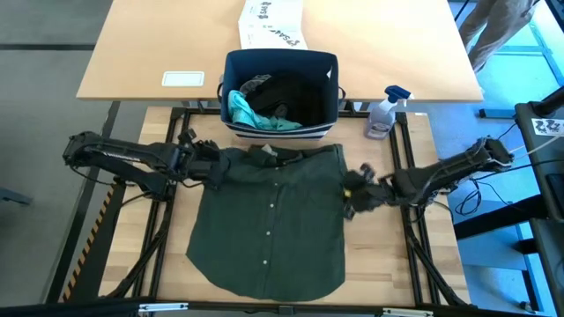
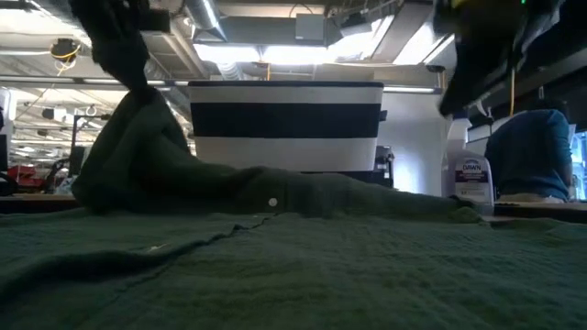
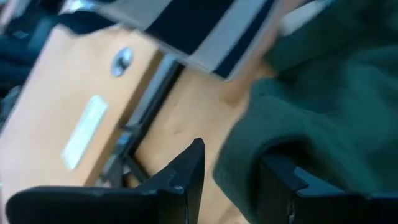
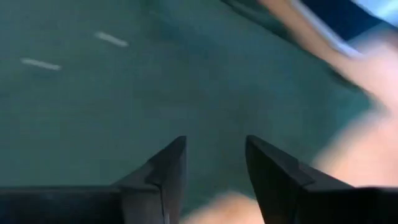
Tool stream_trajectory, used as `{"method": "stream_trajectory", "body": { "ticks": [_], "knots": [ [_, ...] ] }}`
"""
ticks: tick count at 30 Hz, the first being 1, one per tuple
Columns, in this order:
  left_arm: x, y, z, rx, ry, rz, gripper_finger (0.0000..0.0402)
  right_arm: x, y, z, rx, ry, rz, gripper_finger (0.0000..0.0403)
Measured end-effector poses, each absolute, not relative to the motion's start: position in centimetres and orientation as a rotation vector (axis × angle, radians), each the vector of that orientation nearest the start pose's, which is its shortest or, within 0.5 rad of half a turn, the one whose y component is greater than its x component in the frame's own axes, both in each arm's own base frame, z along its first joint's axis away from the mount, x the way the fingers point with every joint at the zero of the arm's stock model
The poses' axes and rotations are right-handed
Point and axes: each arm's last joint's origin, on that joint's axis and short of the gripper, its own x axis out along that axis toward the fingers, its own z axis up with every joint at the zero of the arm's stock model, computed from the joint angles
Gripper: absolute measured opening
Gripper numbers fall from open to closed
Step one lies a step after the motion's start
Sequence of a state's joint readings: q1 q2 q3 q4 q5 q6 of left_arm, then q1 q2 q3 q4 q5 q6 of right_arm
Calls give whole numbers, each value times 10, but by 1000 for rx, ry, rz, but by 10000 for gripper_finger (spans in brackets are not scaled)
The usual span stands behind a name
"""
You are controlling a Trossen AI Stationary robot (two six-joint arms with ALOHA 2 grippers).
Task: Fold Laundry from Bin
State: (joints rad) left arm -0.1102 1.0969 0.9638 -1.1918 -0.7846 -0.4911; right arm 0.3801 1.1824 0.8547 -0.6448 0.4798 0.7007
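An olive-green button shirt (image 1: 273, 220) lies spread on the table, front up, collar toward the navy bin (image 1: 282, 132). The bin holds a teal piece (image 1: 251, 113) and dark laundry (image 1: 291, 92). My left gripper (image 1: 216, 167) is at the shirt's left shoulder, its fingers apart around a bunch of green cloth (image 3: 249, 168). My right gripper (image 1: 352, 189) hovers open over the shirt's right edge (image 4: 124, 93), with nothing between its fingers (image 4: 216, 140). My left gripper has a bunched fold of the shirt's left shoulder (image 3: 255, 155) between its parted fingers. The cloth lies against one finger (image 3: 280, 180), with a gap to the other. In the low view the cloth rises in a peak (image 2: 138, 119) to the gripper. The rest lies on the table.
A spray bottle (image 1: 385, 113) stands right of the bin. On the far table are a white printed box (image 1: 271, 22) and a white card (image 1: 183, 79). Bare wood shows left and right of the shirt.
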Motion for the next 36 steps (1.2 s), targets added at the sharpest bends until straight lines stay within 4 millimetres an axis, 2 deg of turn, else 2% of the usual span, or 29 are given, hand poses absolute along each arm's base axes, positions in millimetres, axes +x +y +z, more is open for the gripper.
{"method": "stream_trajectory", "body": {
  "ticks": [3,7,9,11,13,14,19,22,25,28,31,33,36],
  "knots": [
    [177,-14,285,123,990,708,109,222,101,245,266,680,-231,167],
    [181,-40,285,65,973,502,109,227,136,221,232,707,-141,167],
    [177,-48,284,82,980,492,109,230,150,204,233,747,-129,167],
    [168,-48,282,130,1011,563,109,235,163,187,248,775,-106,167],
    [163,-47,281,57,1014,623,109,241,177,171,271,787,-71,167],
    [165,-51,280,2,1009,588,109,244,184,164,289,779,-46,167],
    [184,-103,261,-217,964,105,109,254,220,138,359,727,90,167],
    [191,-136,240,-247,935,-23,109,260,236,133,346,734,109,167],
    [189,-160,210,-231,1019,-6,109,261,244,123,300,779,91,167],
    [186,-172,174,-197,1121,107,109,259,245,115,273,841,52,167],
    [183,-184,147,-237,1211,174,109,259,246,116,283,862,39,167],
    [183,-195,133,-259,1252,162,109,256,249,115,301,879,63,167],
    [187,-214,122,-349,1210,97,109,250,256,116,329,909,106,167]
  ]
}}
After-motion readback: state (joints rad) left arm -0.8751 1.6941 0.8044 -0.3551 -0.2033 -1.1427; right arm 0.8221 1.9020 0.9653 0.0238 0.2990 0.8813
